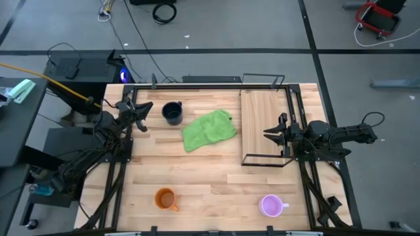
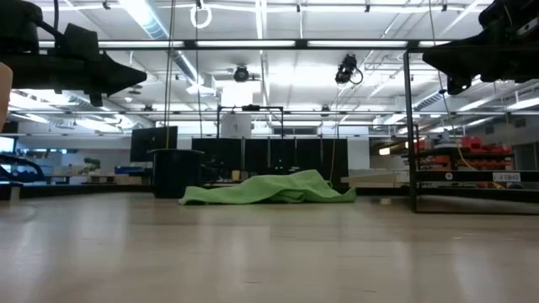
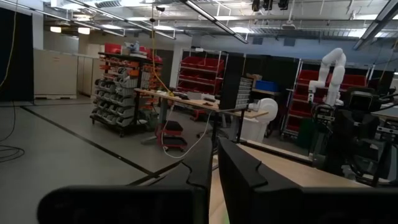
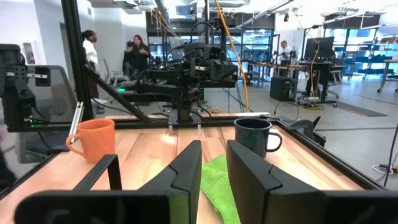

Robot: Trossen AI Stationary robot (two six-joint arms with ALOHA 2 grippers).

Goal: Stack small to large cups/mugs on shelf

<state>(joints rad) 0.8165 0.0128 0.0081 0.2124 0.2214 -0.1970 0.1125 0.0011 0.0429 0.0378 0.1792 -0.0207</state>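
Low view hides most: only the green cloth [image 2: 269, 190], navy mug [image 2: 177, 173] and shelf frame show, arms cut off at top. Shelf [image 1: 264, 124] right of centre, bare. Navy mug upper left, orange mug [image 1: 165, 198] lower left, purple mug [image 1: 271, 206] lower right, insides unclear. Left gripper [image 1: 145, 110] and right gripper [image 1: 270, 133]: fingers slightly apart, empty.

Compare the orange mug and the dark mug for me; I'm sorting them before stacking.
The orange mug sits near the table's front edge; the dark mug sits at the back, beside the green cloth. Orange is bright, the dark one navy-black. Both stand upright, handled, untouched, off the shelf.
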